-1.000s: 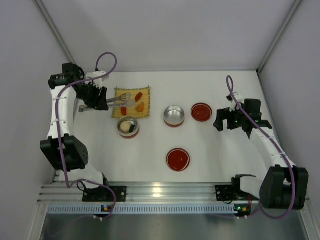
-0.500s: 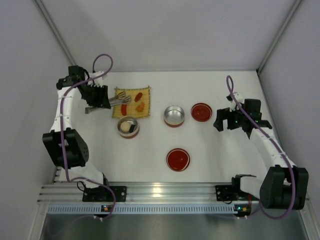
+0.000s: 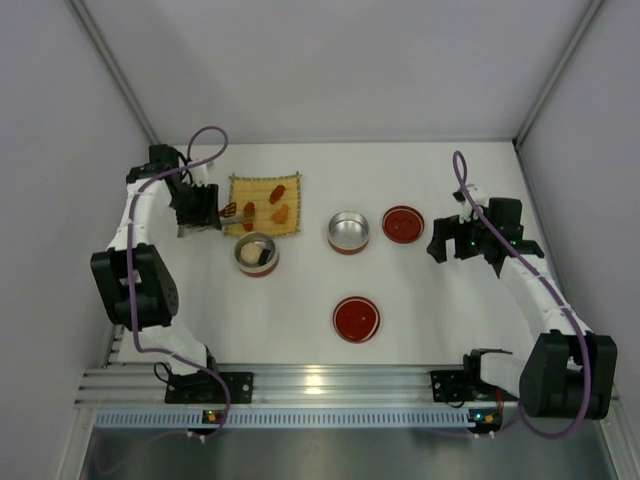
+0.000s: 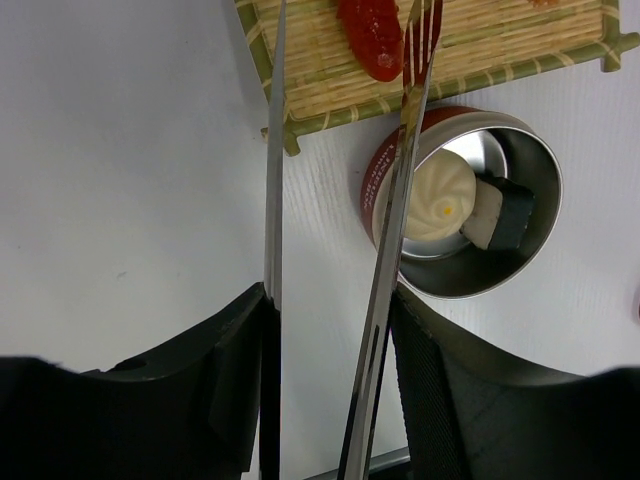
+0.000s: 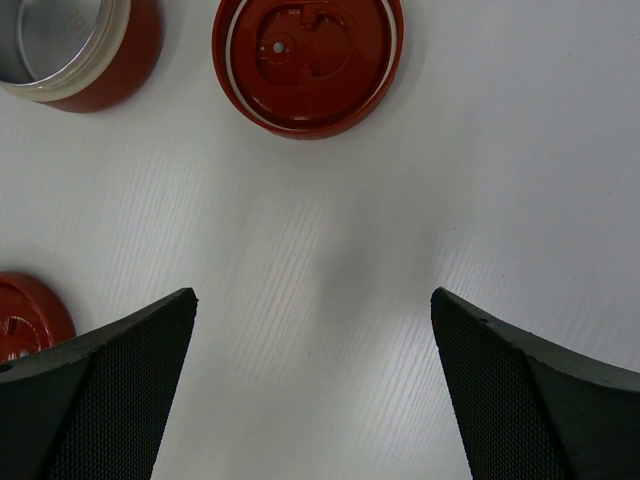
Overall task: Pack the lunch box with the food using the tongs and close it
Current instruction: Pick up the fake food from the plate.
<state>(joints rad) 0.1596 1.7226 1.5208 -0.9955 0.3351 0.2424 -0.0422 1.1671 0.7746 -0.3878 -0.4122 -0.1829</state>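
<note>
My left gripper (image 3: 202, 211) (image 4: 330, 310) is shut on the tongs (image 3: 229, 211) (image 4: 398, 200), one finger pressing each arm. The tong tips stand apart on either side of a red food piece (image 4: 372, 35) (image 3: 248, 215) at the yellow mat's (image 3: 262, 187) near-left corner. Another red piece (image 3: 275, 193) and an orange piece (image 3: 282, 213) lie further along the mat. A red-walled lunch box bowl (image 3: 256, 267) (image 4: 535, 235) in front of the mat holds a whitish ball (image 4: 437, 200) and a black-and-white roll (image 4: 500, 212). My right gripper (image 3: 446, 243) (image 5: 315, 310) hangs open over bare table.
An empty steel lunch box bowl (image 3: 348, 232) (image 5: 70, 45) stands mid-table. One red lid (image 3: 403, 223) (image 5: 308, 60) lies to its right and a second red lid (image 3: 356, 319) (image 5: 25, 315) nearer the arms. Grey walls close in both sides and the back.
The left wrist has swung nearer the mat's left edge. The tong tips have drawn back from the mat's middle to its near-left corner, and the tong arms have spread a little. The right arm has stayed still.
</note>
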